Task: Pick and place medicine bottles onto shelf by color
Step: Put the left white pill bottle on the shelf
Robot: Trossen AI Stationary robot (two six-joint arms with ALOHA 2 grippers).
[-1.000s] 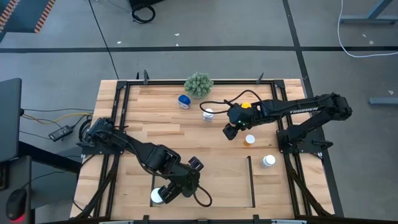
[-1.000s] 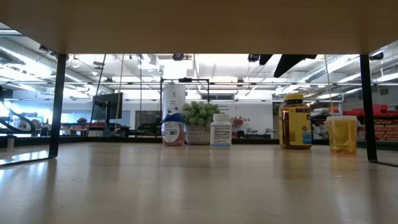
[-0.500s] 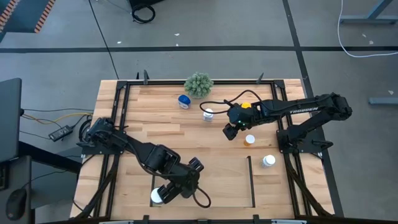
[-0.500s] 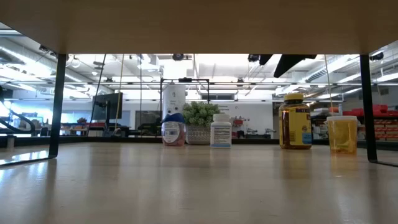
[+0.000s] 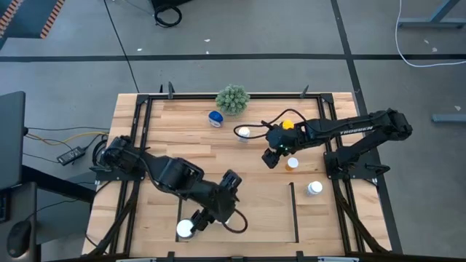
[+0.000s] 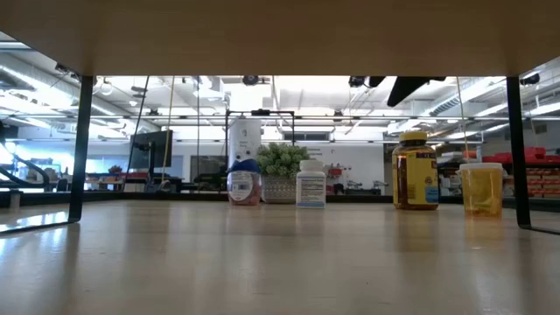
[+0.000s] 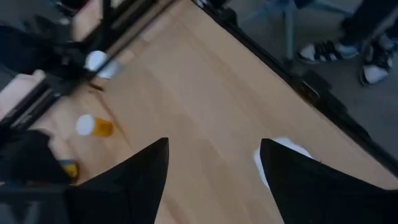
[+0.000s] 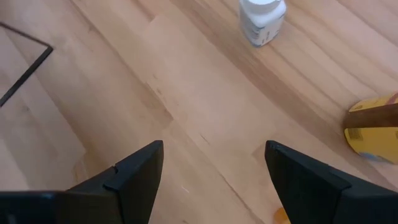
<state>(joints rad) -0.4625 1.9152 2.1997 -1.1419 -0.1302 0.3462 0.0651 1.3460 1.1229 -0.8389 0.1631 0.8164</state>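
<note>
Five medicine bottles (image 6: 307, 183) upright, caps up

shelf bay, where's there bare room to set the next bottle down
The shelf is mostly bare: free wood runs from the white-capped bottle and the white object next to it at its left end, under the left gripper, across to the right strip. The table's left half is partly taken up by the left arm and the blue-capped bottle. It is crowded around the right gripper, among the orange bottle, yellow-capped bottle and white bottle.

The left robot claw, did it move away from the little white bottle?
Yes. The left gripper has pulled back toward the table's middle, leaving the white bottle standing by the black strip.
</note>
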